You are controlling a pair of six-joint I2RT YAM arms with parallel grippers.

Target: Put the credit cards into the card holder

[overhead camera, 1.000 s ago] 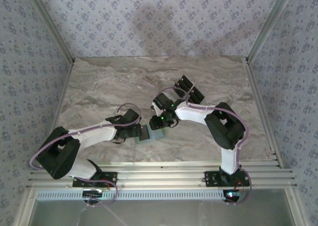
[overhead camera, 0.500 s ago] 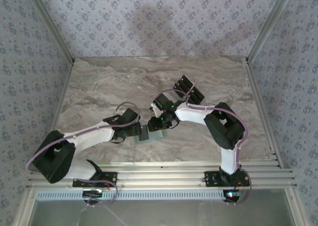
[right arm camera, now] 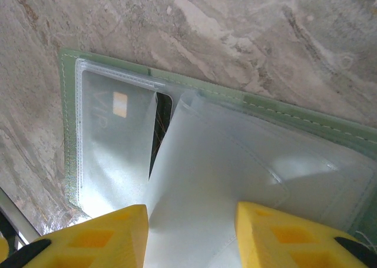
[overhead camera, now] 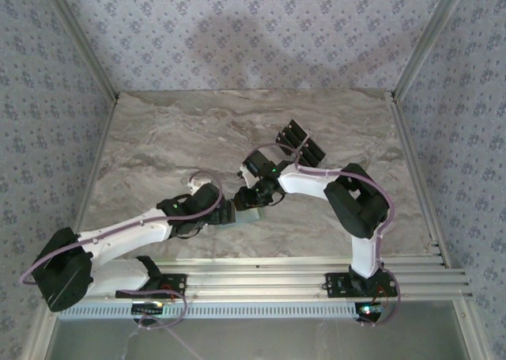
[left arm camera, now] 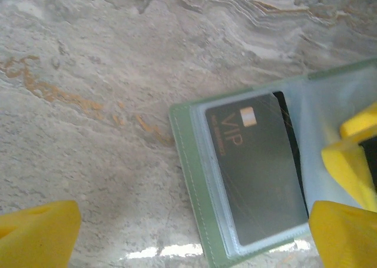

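From above, a marble table [overhead camera: 158,138] stands between patterned walls. The left arm lies low across the front of the table, and its pincer [overhead camera: 231,215] reaches the near left edge of a small pale-green wallet [overhead camera: 251,214] at the middle of the table. The right arm bends in from the right, and its pincer [overhead camera: 251,200] points down onto the same wallet from behind. A few black cards [overhead camera: 302,142] lie fanned out farther back, well apart from the wallet, beside the right arm.

From the left wrist, the left pincer [left arm camera: 188,238] is spread wide and holds nothing, with one yellow fingertip [left arm camera: 38,235] at each lower corner. The wallet [left arm camera: 188,162] lies open and flat on the table [left arm camera: 88,103]. A dark card [left arm camera: 259,168] marked VIP sits inside its clear pocket. A yellow finger [left arm camera: 353,162] of the right pincer rests on the wallet's pale inside at the right edge.

From the right wrist, the right pincer [right arm camera: 191,238] has its fingers part-way apart. A clear plastic leaf [right arm camera: 194,179] rises from the open wallet [right arm camera: 68,132] and fills the gap between them. I cannot tell whether the fingers grip it. The card [right arm camera: 118,121] shows through the glare of the left pocket.
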